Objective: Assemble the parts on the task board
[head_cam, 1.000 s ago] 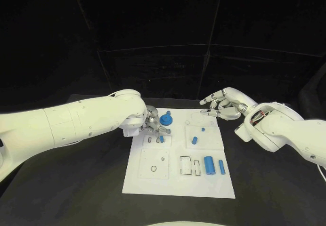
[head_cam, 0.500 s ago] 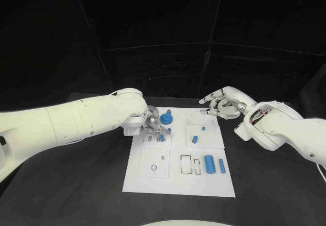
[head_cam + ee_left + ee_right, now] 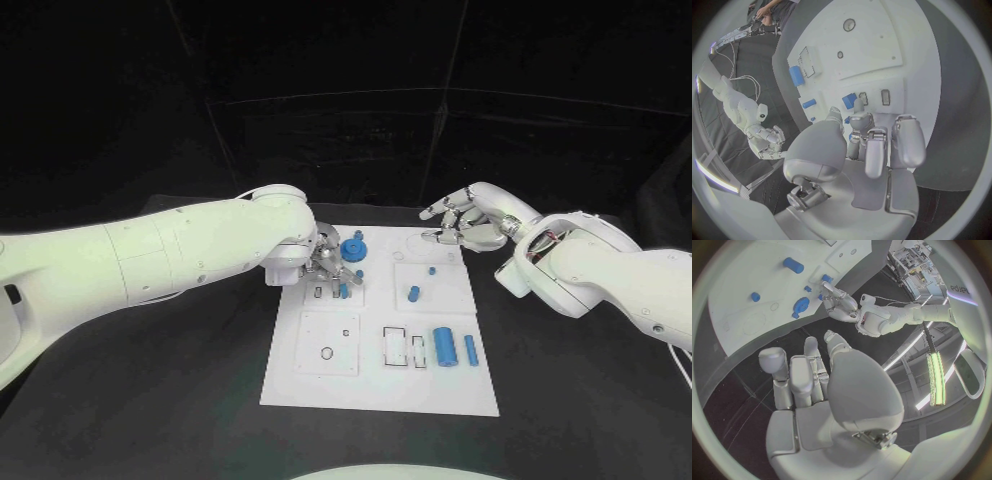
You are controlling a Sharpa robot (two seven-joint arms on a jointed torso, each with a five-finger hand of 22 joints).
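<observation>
Your left hand (image 3: 326,262) pinches a small blue part (image 3: 849,100) over the task board (image 3: 379,385); right hand (image 3: 464,222) hovers, fingers spread, holding nothing.

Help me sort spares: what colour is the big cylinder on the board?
Blue; the big cylinder shows best in the head view.

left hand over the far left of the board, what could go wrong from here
1. The left hand has its fingers down among small blue parts; a slight miss could knock one out of place.
2. The blue gear sits right beside those fingers and might get bumped.
3. The right hand hovers open near the board's far right corner, so the hands could crowd each other.
</observation>
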